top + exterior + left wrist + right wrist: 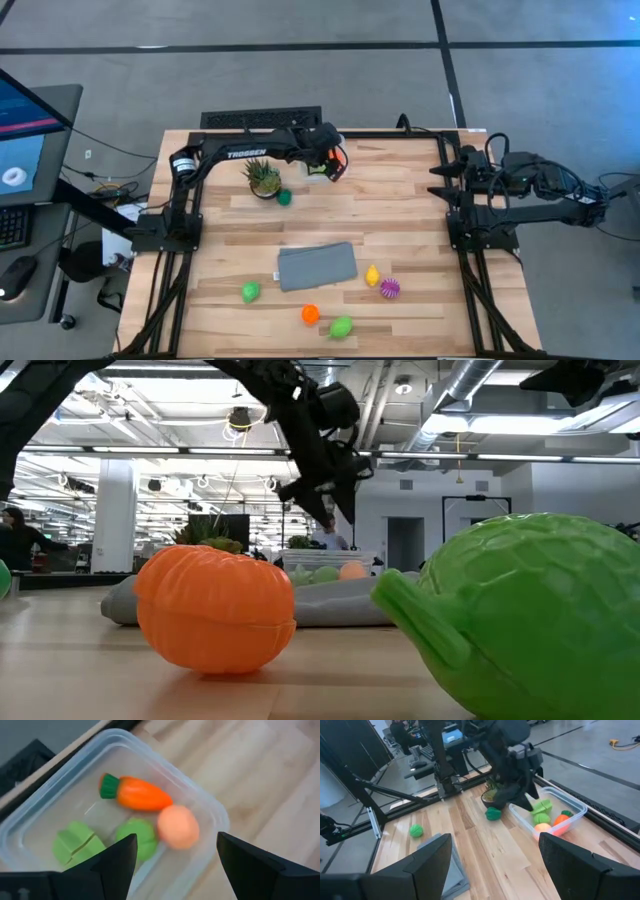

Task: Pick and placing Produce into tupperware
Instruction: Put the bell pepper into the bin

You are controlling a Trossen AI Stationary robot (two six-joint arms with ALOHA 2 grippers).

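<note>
Green toy [530, 615] sits closest. Left gripper [175, 857], fingers spread, hangs over the tupperware [210, 805]. "TROSSEN" is on its arm [245, 153]. Right gripper [495, 865] waits, fingers apart.

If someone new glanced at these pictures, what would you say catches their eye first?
Probably the left claw, open above the clear tupperware at the table's far edge, which already holds a carrot, a peach ball and green pieces. Next, the loose produce near the front edge around a grey cloth, including a spiky purple one.
</note>
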